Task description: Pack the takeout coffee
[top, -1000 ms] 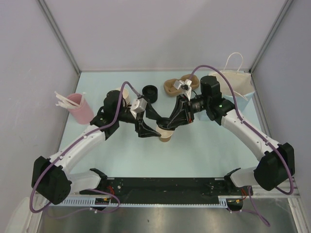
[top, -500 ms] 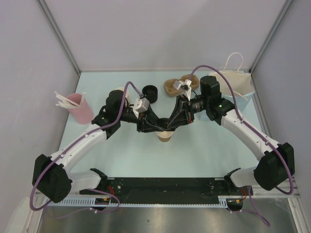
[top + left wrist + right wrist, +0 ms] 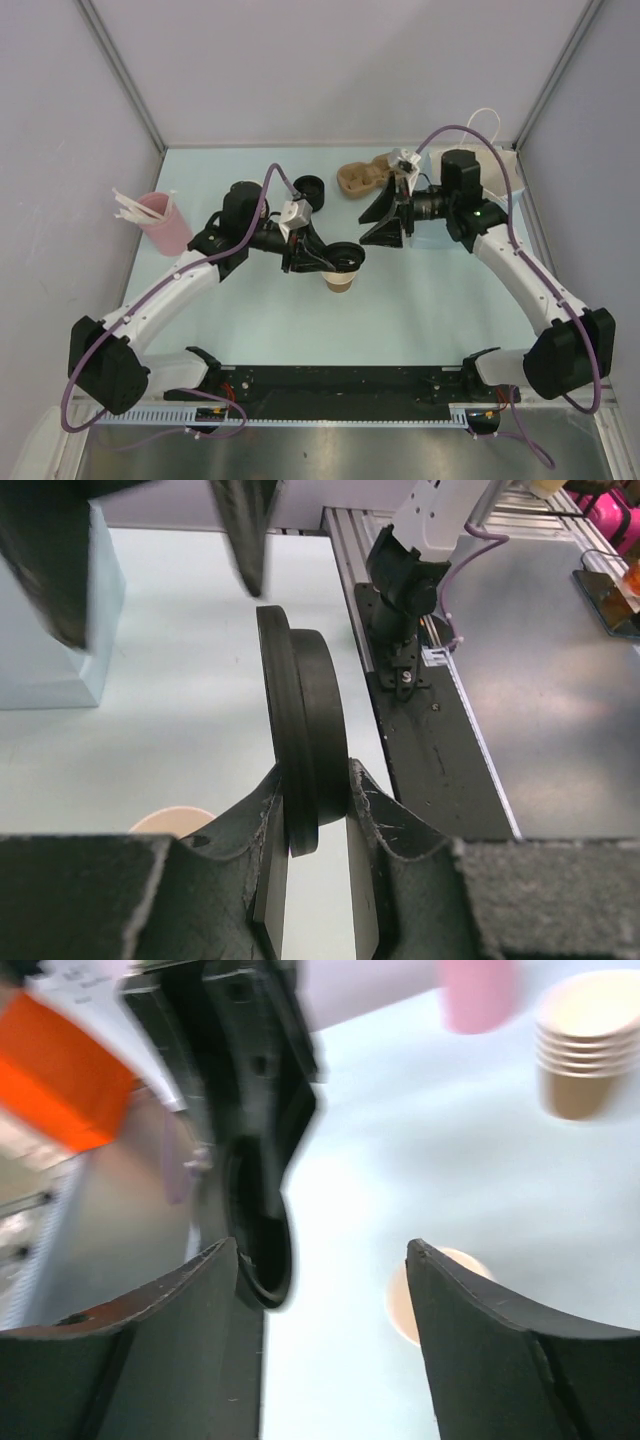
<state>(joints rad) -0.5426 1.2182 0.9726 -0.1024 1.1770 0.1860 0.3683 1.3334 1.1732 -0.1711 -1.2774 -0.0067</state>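
The takeout coffee cup (image 3: 340,283) is a small tan paper cup standing open-topped at mid table; it also shows in the wrist views (image 3: 168,823) (image 3: 402,1305). High above its rim hangs a round black lid (image 3: 343,256), with my left gripper (image 3: 330,258) shut on the lid's edge. In the left wrist view the lid (image 3: 305,745) stands on edge between the two fingers of the left gripper (image 3: 318,790). My right gripper (image 3: 386,226) is open, apart from the lid, up and to the right of the cup. The right wrist view shows the right gripper (image 3: 325,1250) with nothing between its fingers and the lid (image 3: 262,1235) beyond them.
A pink cup of white stirrers (image 3: 165,222) stands at the left. A stack of black lids (image 3: 310,188) and a brown carrier (image 3: 358,178) lie at the back. A white bag (image 3: 490,160) sits at the back right. Nested tan cups (image 3: 588,1045) show in the right wrist view.
The right gripper opened, let go of the lid and drew back to the right. The left gripper closed on the lid and now holds it alone above the cup.
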